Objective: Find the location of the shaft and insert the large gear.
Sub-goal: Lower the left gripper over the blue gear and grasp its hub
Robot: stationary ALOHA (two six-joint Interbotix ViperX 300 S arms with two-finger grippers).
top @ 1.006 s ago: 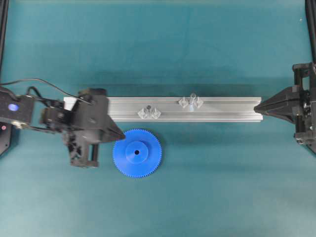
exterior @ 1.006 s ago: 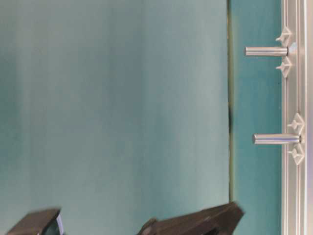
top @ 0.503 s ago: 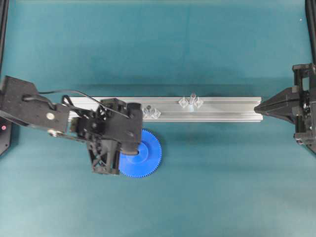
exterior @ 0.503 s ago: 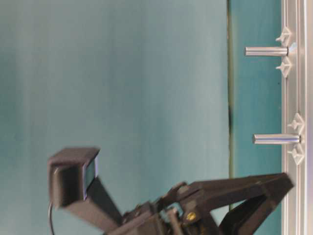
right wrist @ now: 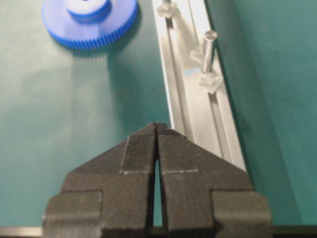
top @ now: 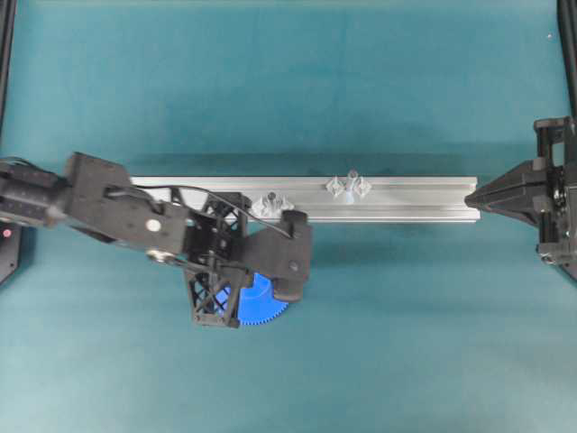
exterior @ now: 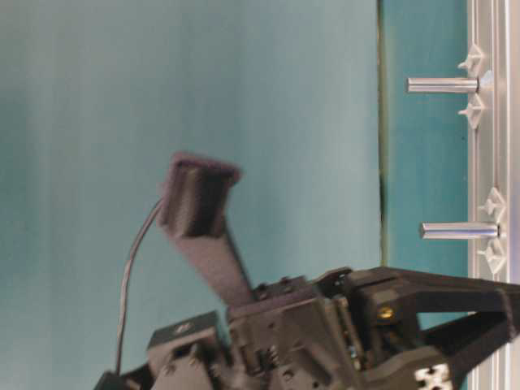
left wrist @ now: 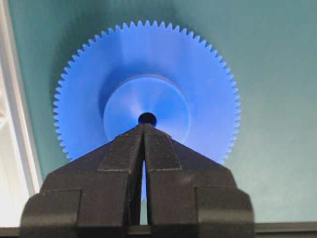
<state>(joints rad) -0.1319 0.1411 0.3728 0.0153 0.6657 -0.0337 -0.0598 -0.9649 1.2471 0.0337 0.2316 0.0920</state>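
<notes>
The large gear [left wrist: 146,64] is a bright blue toothed wheel lying flat on the teal mat, just in front of the aluminium rail [top: 406,203]. My left gripper [left wrist: 143,126] is shut and empty, pointing down with its tips over the hub beside the centre hole. In the overhead view my left arm [top: 225,253] covers most of the gear [top: 261,307]. The shaft [top: 350,180] is a pale peg between clear diamond brackets on the rail; it also shows in the right wrist view [right wrist: 208,47]. My right gripper [top: 471,194] is shut and empty at the rail's right end.
A second peg with a darker tip [top: 269,199] stands on the rail just behind my left arm, left of the shaft. Black frame posts [top: 7,54] stand at the mat's left and right edges.
My left arm has swung right and pitched down over the gear, now covering most of it. The gear, rail and right gripper have not moved.
</notes>
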